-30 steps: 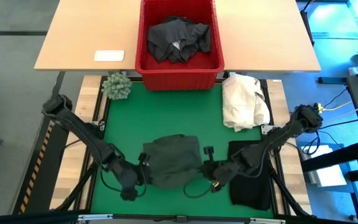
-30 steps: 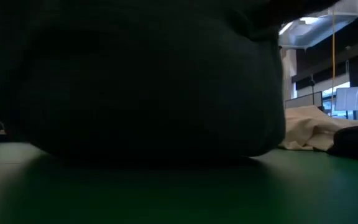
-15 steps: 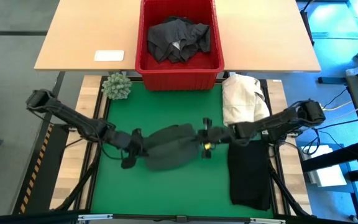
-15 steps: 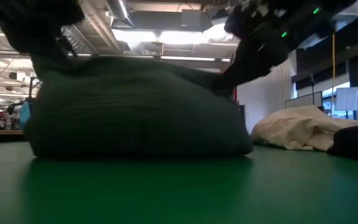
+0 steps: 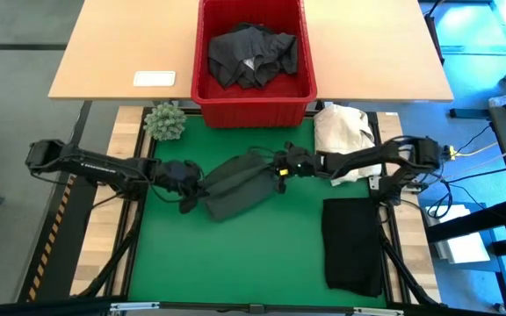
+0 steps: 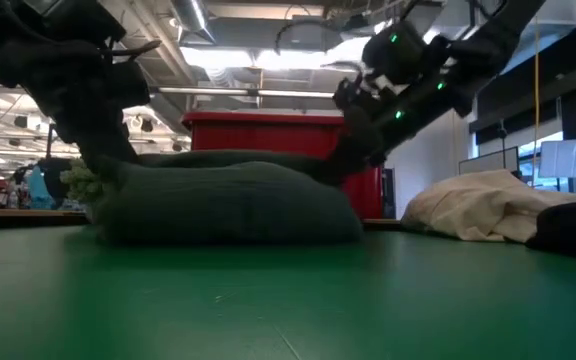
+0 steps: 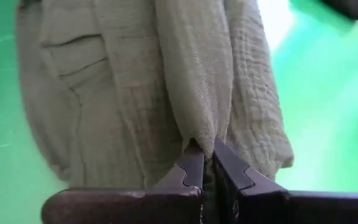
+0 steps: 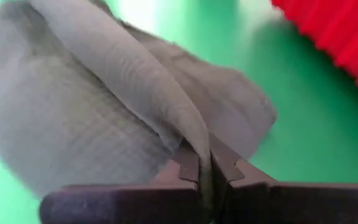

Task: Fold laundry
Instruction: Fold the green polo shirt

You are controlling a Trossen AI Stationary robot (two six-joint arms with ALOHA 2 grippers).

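A dark green garment (image 5: 235,186) lies bunched on the green mat (image 5: 235,263), its underside resting on the mat in the low view (image 6: 228,205). My left gripper (image 5: 191,182) is shut on the garment's left end and my right gripper (image 5: 278,167) on its far right end. Both come in low from the sides. A dark grey garment (image 5: 253,53) lies in the red basket (image 5: 253,101). A black garment (image 5: 352,244) lies flat at the mat's right. My left gripper pinches a raised fold of the green cloth (image 7: 199,138) between its two fingers (image 7: 191,168), slanting down from the table's left. The cloth runs off the fingers in a ridge and lies on the mat beyond. My right gripper pinches a ridge of the cloth (image 8: 199,138) between its two fingers (image 8: 225,167), slanting down from the table's right. From the fingers the cloth slopes down onto the mat.
A cream-white cloth heap (image 5: 345,142) lies at the mat's far right, just behind my right arm. A small green plant (image 5: 165,121) stands at the far left corner. A white card (image 5: 155,78) lies on the wooden table left of the basket.
Both grippers, shut on the green garment, have swung from the mat's near edge toward its far edge and sunk. The garment, hanging lifted near the front, has been carried toward the basket and laid on the mat, lower and more bunched.
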